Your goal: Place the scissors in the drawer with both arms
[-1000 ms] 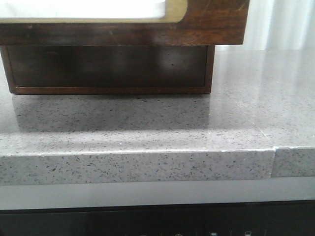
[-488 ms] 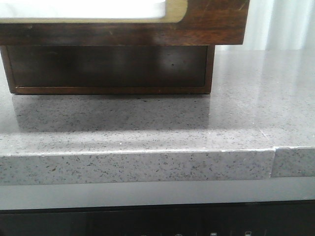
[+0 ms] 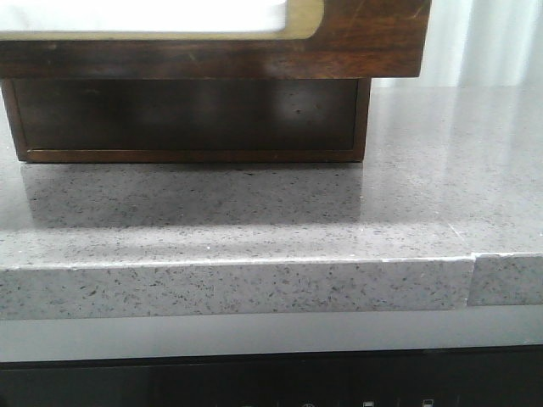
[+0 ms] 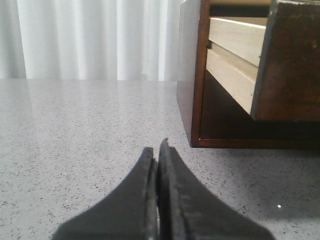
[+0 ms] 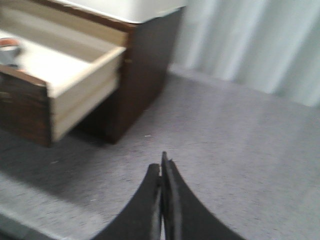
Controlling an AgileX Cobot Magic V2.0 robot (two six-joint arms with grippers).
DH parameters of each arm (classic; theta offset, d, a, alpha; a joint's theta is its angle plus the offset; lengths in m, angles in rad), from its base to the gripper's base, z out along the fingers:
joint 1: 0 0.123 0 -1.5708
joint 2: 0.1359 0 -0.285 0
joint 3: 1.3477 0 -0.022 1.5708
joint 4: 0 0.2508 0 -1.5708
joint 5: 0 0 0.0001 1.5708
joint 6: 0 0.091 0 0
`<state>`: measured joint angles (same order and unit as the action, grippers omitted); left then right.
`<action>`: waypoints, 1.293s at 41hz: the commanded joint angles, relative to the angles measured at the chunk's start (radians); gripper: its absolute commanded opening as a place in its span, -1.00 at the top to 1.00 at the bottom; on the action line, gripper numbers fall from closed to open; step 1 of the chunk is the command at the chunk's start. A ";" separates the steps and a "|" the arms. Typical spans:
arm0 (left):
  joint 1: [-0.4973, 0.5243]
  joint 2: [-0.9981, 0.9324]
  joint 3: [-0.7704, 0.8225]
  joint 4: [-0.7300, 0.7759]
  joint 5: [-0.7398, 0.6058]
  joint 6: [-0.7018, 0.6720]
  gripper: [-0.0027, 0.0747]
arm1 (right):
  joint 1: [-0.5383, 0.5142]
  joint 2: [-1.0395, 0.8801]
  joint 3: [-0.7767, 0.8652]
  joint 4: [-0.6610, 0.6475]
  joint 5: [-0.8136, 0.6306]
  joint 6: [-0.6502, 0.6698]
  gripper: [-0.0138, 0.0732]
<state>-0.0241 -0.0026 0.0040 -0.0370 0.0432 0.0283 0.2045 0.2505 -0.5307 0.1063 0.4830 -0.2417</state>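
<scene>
The drawer [image 3: 365,42] stands pulled out of its dark wooden cabinet [image 3: 187,119], its white panel [image 3: 144,13] facing the front camera. In the right wrist view the drawer [image 5: 85,85] is open, and a small grey and orange shape [image 5: 7,50], apparently the scissors' handle, lies inside it at the frame's edge. My right gripper [image 5: 162,162] is shut and empty over the countertop, apart from the drawer. My left gripper [image 4: 157,147] is shut too, empty, low over the counter beside the cabinet [image 4: 192,75] and the drawer [image 4: 290,65]. Neither gripper shows in the front view.
The grey speckled countertop [image 3: 254,220] has a front edge with a seam [image 3: 472,280] near the right. White curtains [image 4: 95,40] hang behind the counter. The cabinet's lower bay under the drawer is dark and closed.
</scene>
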 commanded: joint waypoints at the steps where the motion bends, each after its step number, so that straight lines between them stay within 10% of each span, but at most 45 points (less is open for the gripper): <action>1: 0.000 -0.019 0.025 0.000 -0.084 -0.008 0.98 | -0.071 -0.070 0.108 -0.005 -0.221 0.000 0.84; 19: 0.000 -0.019 0.025 0.000 -0.084 -0.008 0.98 | -0.161 -0.277 0.559 -0.004 -0.510 0.001 0.84; 37: 0.000 -0.019 0.025 0.000 -0.084 -0.008 0.98 | -0.161 -0.277 0.558 0.016 -0.520 0.019 0.84; 53: 0.000 -0.019 0.025 0.000 -0.084 -0.008 0.98 | -0.196 -0.277 0.558 -0.196 -0.536 0.354 0.84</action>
<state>-0.0241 -0.0026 0.0040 -0.0370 0.0432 0.0283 0.0218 -0.0111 0.0257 -0.0725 0.0197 0.0910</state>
